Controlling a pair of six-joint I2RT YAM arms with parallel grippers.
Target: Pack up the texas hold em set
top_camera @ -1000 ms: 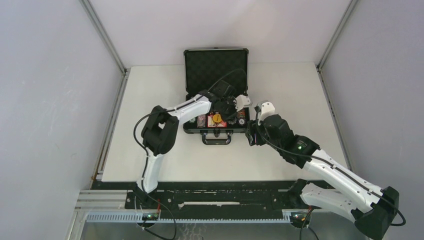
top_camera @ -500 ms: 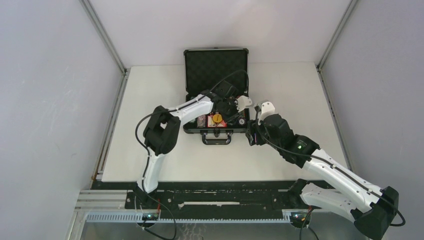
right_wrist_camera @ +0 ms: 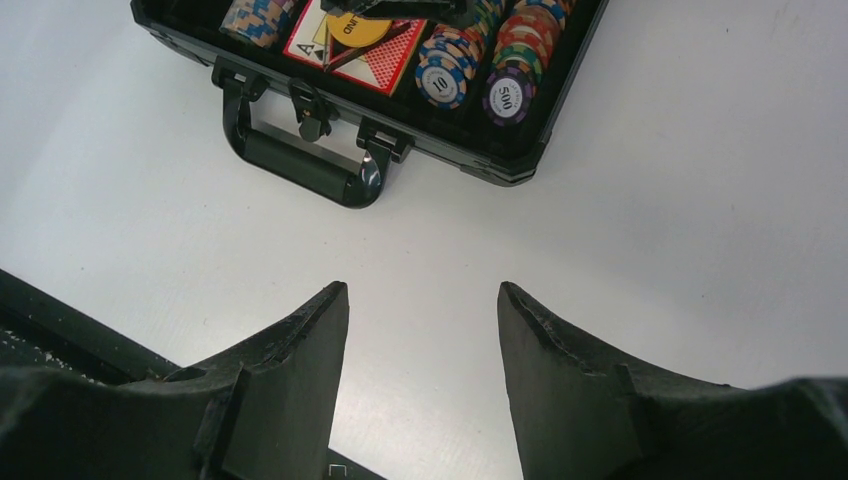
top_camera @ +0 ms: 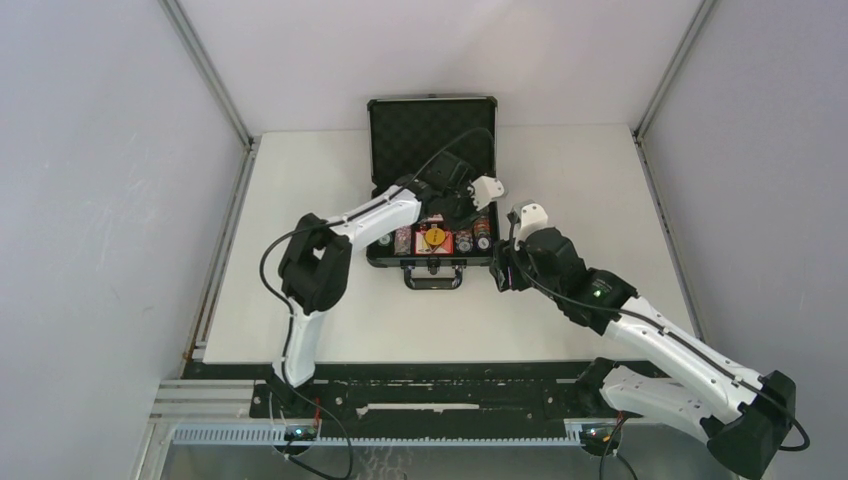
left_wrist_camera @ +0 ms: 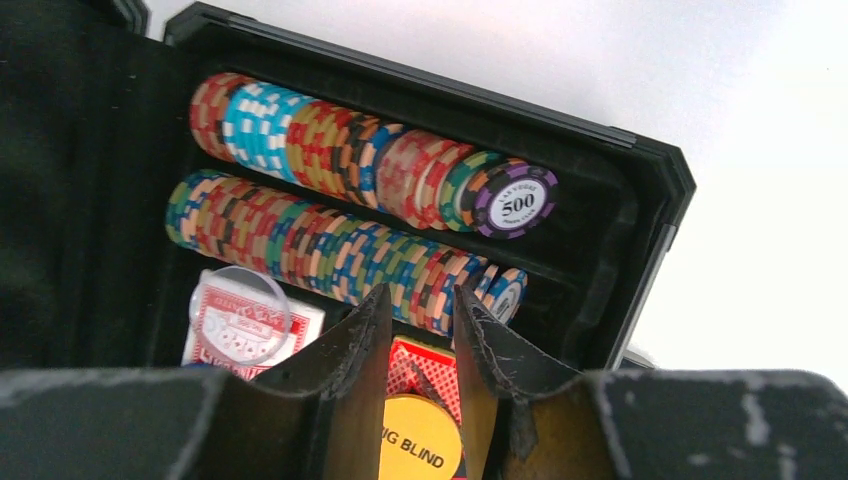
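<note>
Open briefcase [top_camera: 432, 130] mid-table, poker chips [left_wrist_camera: 350, 150] rowed beside a card box [left_wrist_camera: 305, 325] and yellow button [left_wrist_camera: 420, 450]. Left gripper [left_wrist_camera: 421, 300] hangs over them, fingers narrowly parted, empty — right gripper [right_wrist_camera: 422, 292] gapes above the table [right_wrist_camera: 650, 200] near the handle [right_wrist_camera: 300, 165].

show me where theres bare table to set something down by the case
Bare table left of the case, to the wall; also right of it, beyond the right arm. Crowded: the tray, filled with chips and cards under the left end effector.
</note>
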